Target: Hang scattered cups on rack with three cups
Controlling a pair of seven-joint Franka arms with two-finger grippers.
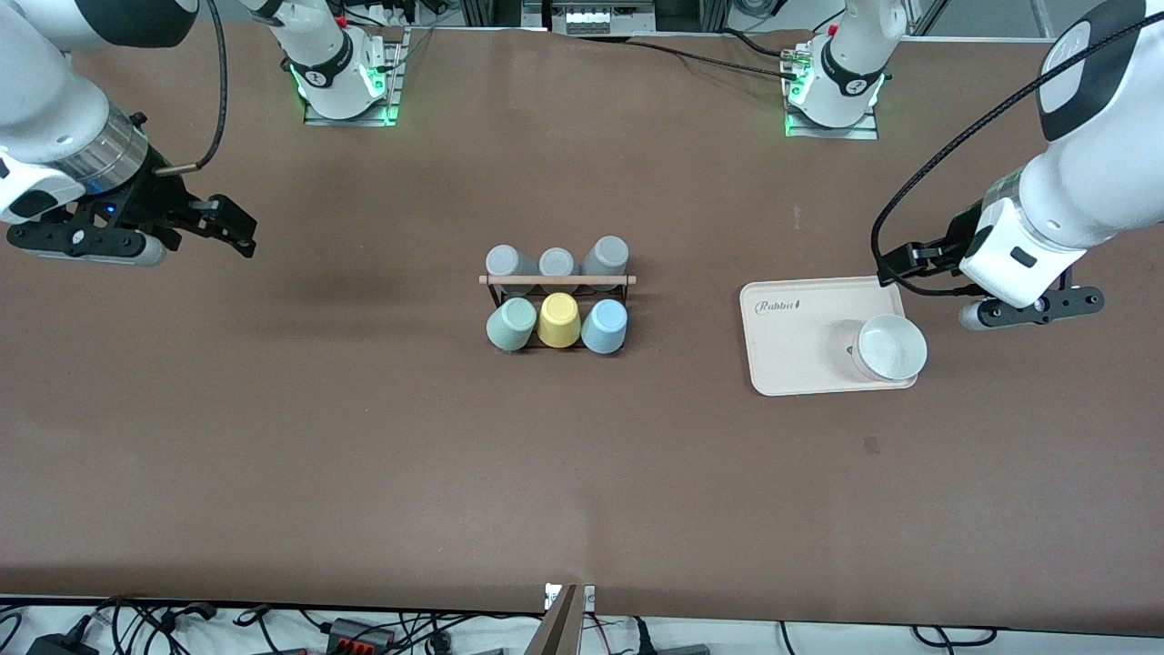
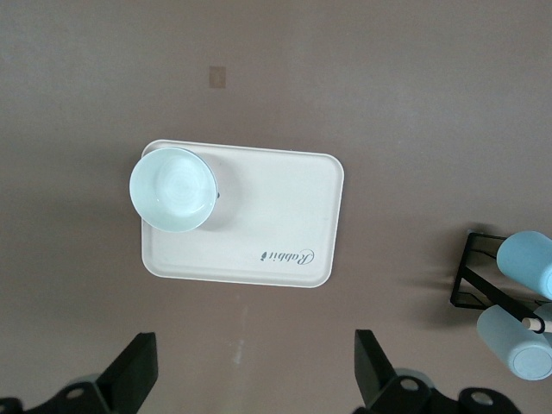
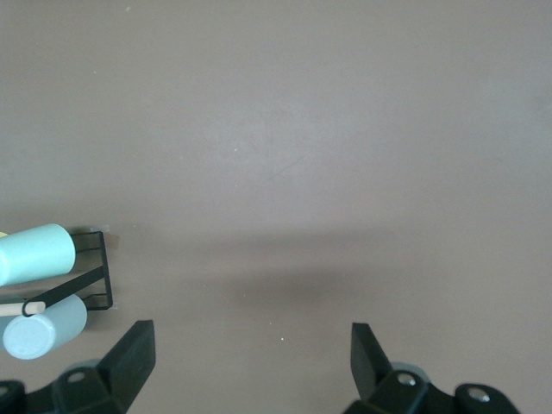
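Note:
The rack (image 1: pixel 556 280) stands mid-table, black wire with a wooden rod on top. The sage-green cup (image 1: pixel 511 325) and the light blue cup (image 1: pixel 605 326) sit on its pegs on the side nearer the front camera, either side of a yellow cup (image 1: pixel 559 319). My left gripper (image 1: pixel 900 264) is open and empty over bare table beside the tray; its wrist view (image 2: pixel 256 362) shows the light blue cup (image 2: pixel 528 259). My right gripper (image 1: pixel 232 223) is open and empty over bare table toward the right arm's end; its wrist view (image 3: pixel 250 354) shows the sage-green cup (image 3: pixel 34 253).
Three grey cups (image 1: pixel 557 263) sit on the rack's side farther from the front camera. A cream tray (image 1: pixel 791 346) lies toward the left arm's end of the table with a pale bowl (image 1: pixel 889 347) on it. Cables lie along the table's edge nearest the front camera.

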